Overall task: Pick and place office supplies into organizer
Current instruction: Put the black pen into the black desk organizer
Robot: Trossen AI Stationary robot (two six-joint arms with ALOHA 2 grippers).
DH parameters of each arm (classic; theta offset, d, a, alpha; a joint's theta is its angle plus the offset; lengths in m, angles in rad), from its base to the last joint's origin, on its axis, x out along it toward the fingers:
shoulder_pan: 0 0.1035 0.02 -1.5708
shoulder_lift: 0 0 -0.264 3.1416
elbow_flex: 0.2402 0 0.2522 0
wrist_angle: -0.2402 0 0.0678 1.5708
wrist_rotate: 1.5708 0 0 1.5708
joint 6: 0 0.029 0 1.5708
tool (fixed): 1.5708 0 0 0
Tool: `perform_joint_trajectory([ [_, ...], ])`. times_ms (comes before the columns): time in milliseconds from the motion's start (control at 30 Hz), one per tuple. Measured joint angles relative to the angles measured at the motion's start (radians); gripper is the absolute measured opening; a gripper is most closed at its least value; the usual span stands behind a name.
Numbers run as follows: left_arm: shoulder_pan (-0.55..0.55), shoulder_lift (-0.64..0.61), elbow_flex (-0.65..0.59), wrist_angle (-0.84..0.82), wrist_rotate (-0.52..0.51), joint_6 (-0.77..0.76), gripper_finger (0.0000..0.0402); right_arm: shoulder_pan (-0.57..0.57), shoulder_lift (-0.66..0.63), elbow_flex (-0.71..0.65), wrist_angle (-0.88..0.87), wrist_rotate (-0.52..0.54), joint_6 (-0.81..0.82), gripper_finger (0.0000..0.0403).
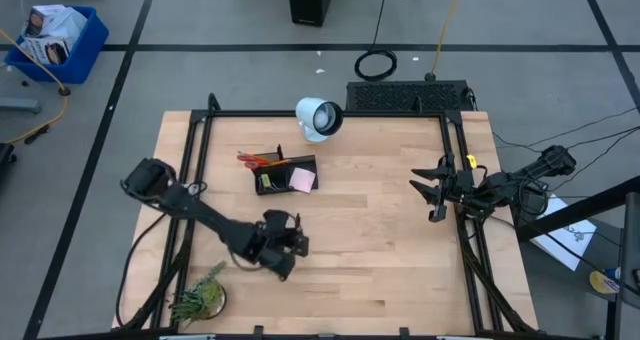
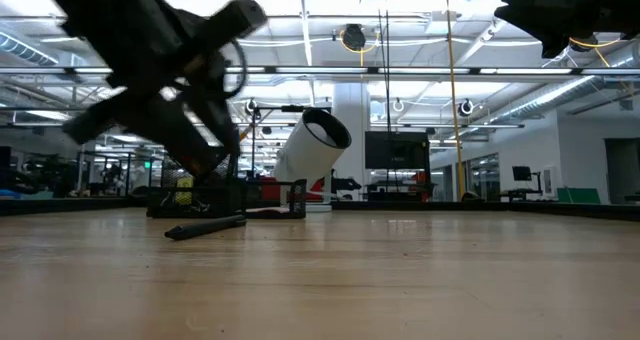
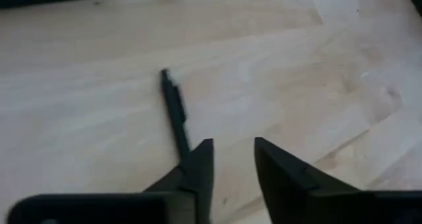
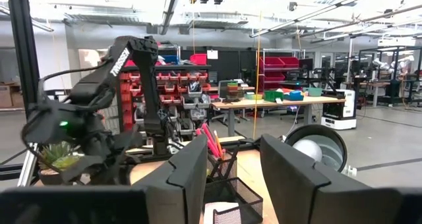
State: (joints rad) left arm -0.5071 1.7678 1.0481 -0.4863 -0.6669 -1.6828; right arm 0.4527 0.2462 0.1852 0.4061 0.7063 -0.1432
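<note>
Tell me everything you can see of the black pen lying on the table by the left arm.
The black pen is slim and dark, plastic by its look, with a narrower tip at one end. It lies flat on the bare wooden table, outside the organizer. In the left wrist view its near end runs behind one finger of the left gripper, whose fingers stand apart with the pen off to one side, not between them. They do not touch it. The low view shows it resting on the tabletop under that arm.

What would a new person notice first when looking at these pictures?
Probably the left gripper, low over the table's near-left part with its fingers apart and nothing between them, beside a black pen lying loose on the wood. Next, the organizer farther back, holding a pink sticky-note pad and orange pencils, with a white cylinder behind it.
</note>
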Motion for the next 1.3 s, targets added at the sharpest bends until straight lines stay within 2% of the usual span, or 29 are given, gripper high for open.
perform_joint_trajectory([
  [67,0.045,-0.002,0.001,0.029,0.055,0.062,0.0135,0.0,0.0,0.0,0.0,0.0,0.0,0.013],
  [200,0.115,0.002,-0.001,-0.007,0.098,0.128,0.0179,0.0,0.0,0.0,0.0,0.0,0.0,0.013],
  [400,0.167,0.02,-0.001,-0.017,0.108,0.151,0.0206,0.0,0.0,0.0,0.0,0.0,0.0,0.013],
  [600,0.214,0.09,-0.001,-0.007,0.161,0.163,0.0207,0.0,0.0,0.0,0.0,0.0,0.0,0.013],
  [833,0.231,0.13,0.0,0.018,0.154,0.192,0.0207,0.0,0.0,0.0,0.0,0.0,0.0,0.013],
  [1100,0.206,0.15,0.002,0.015,0.135,0.137,0.0206,0.0,0.0,0.0,0.0,0.0,0.0,0.013],
  [1300,0.19,0.152,0.001,-0.003,0.139,0.089,0.0166,0.0,0.0,0.0,0.0,0.0,0.0,0.013],
])
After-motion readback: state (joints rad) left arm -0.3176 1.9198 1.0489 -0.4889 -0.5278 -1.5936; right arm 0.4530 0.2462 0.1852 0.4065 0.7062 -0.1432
